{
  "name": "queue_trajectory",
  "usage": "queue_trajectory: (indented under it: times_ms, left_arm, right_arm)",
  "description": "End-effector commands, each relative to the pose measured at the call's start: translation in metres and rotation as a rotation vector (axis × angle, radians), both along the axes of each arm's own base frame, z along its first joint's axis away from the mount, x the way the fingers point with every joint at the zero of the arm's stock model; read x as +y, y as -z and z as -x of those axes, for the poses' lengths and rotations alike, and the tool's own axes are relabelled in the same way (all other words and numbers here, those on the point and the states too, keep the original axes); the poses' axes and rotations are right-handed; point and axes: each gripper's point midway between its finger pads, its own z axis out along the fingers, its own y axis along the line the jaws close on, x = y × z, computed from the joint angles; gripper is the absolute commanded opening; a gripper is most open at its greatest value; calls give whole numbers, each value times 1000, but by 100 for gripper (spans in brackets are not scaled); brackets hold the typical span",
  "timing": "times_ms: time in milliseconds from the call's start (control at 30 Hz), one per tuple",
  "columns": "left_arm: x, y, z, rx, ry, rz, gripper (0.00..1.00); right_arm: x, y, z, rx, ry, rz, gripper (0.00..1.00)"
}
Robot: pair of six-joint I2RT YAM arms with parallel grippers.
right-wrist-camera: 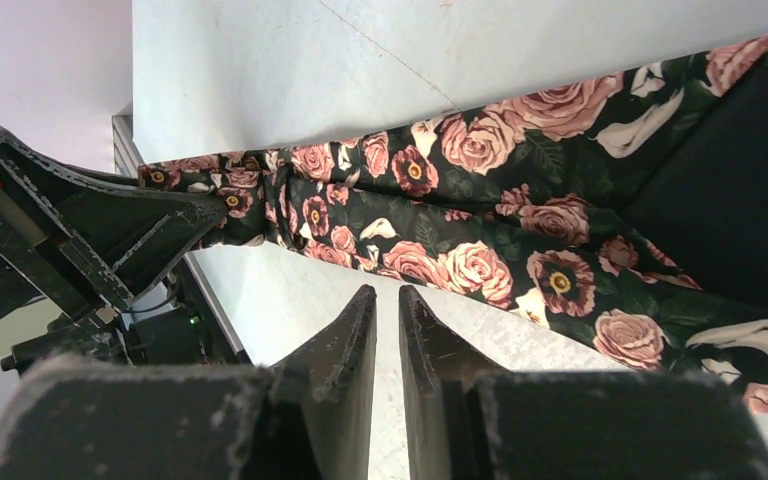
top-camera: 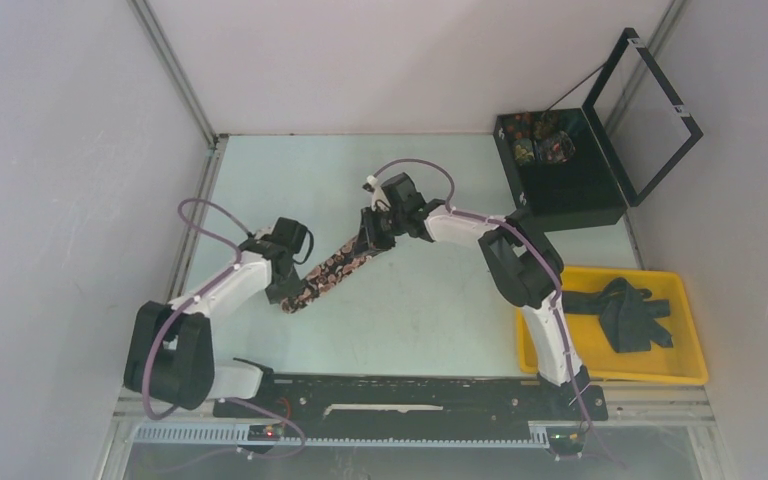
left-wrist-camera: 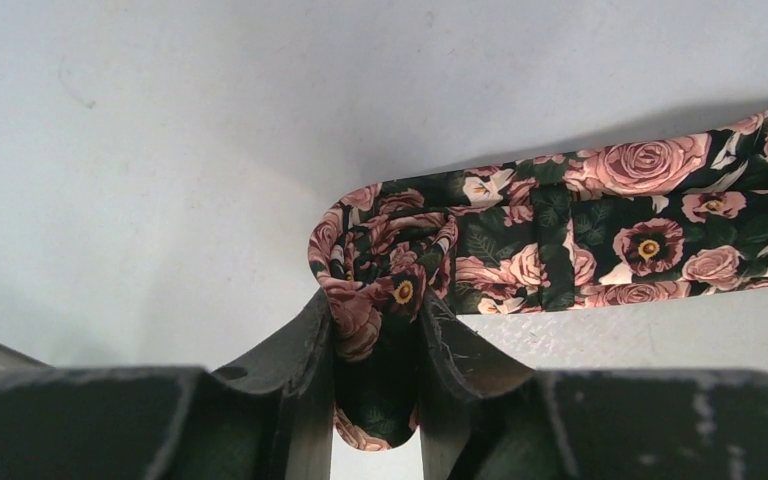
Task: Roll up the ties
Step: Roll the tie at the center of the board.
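**Fig. Start of the roll, rose-print tie.** The rose-print tie (top-camera: 335,268) lay stretched on a diagonal across the table (top-camera: 290,180), approx. midway between the two arms. The L gripper (left-wrist-camera: 378,310) was at the narrow end. Its jaws pinched the fabric where that end was doubled over into a first small turn, and the coil showed just beyond the fingertips in the left wrist view. The R gripper (right-wrist-camera: 388,300) sat toward the wide end with its jaws almost together. Only a thin slit separated them, and nothing was seen in it. The tie ran past just beyond the tips — whether they touched the cloth could not be told.

Step in hand, by judgement: early rolling, w/ one turn formed and nearly all the length flat.

The next move likely called for the L wrist to wind the pinched core toward the wide end, edges kept in line, while the R gripper held the free length flat and lightly taut. A re-grip seemed probable partway — the coil could slacken then.

Elsewhere, dark ties (top-camera: 632,315) waited in the yellow tray (top-camera: 695,330) at near right. The black box (top-camera: 560,195) at far right stood w/ lid up, holding what looked like coloured rolls (top-camera: 538,140).
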Motion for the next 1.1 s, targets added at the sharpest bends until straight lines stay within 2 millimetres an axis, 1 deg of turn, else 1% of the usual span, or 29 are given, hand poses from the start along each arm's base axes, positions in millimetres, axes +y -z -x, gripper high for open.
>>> queue_trajectory:
  times_ms: [0, 200, 333, 400, 467, 567, 767, 1067]
  left_arm:
    - [12, -5, 8, 126, 62, -154, 32]
    - [7, -2, 2, 223, 113, -235, 34]
    - [-1, -4, -6, 255, 132, -281, 35]
    - [-6, -1, -8, 272, 134, -291, 36]
    - [-10, 4, -9, 295, 134, -302, 37]
    - [-14, 6, -14, 310, 132, -323, 37]
    - [-18, 2, -23, 338, 132, -379, 40]
    - [-31, 9, -29, 373, 151, -370, 45]
  right_arm:
    - [0, -45, -8, -77, 7, -93, 17]
    - [-15, -46, -11, -72, 30, -95, 17]
    - [-25, -47, -14, -70, 47, -96, 17]
    - [-29, -47, -15, -69, 55, -97, 17]
    - [-32, -49, -16, -67, 60, -99, 17]
    - [-35, -50, -15, -67, 62, -101, 16]
    - [-42, -56, -18, -72, 74, -109, 16]
    - [-47, -62, -18, -77, 76, -109, 16]
